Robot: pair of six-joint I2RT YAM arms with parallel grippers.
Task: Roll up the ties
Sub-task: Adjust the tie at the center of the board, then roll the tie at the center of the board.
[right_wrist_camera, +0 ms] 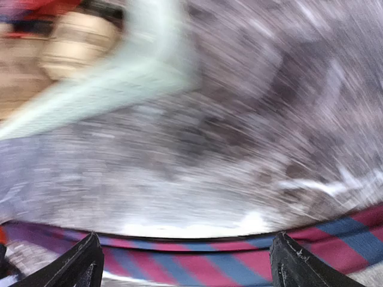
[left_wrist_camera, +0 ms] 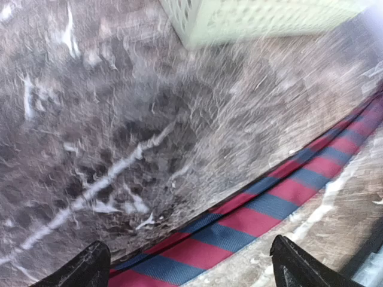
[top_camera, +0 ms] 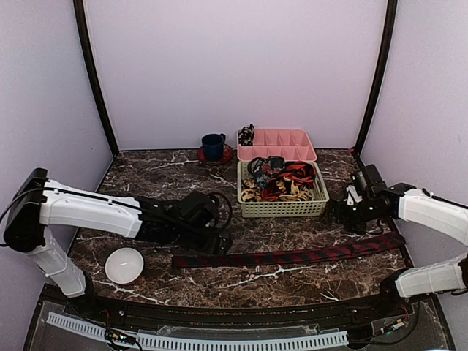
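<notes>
A dark tie (top_camera: 292, 257) with red diagonal stripes lies stretched flat across the front of the marble table. My left gripper (top_camera: 218, 244) hovers over its left end. In the left wrist view its jaws (left_wrist_camera: 191, 270) stand open, and the striped tie (left_wrist_camera: 251, 218) runs diagonally on the table between and below them. My right gripper (top_camera: 341, 214) is just behind the tie's right part. It is open (right_wrist_camera: 190, 266) in the blurred right wrist view, with the tie (right_wrist_camera: 251, 263) lying across below the fingertips. Neither gripper holds anything.
A green basket (top_camera: 283, 210) holding several tangled and coiled ties stands behind the flat tie. Behind it sits a pink divided tray (top_camera: 289, 144) with one coil (top_camera: 246, 134) at its left end. A blue cup (top_camera: 213, 146) stands on a red saucer. A white bowl (top_camera: 123, 265) sits front left.
</notes>
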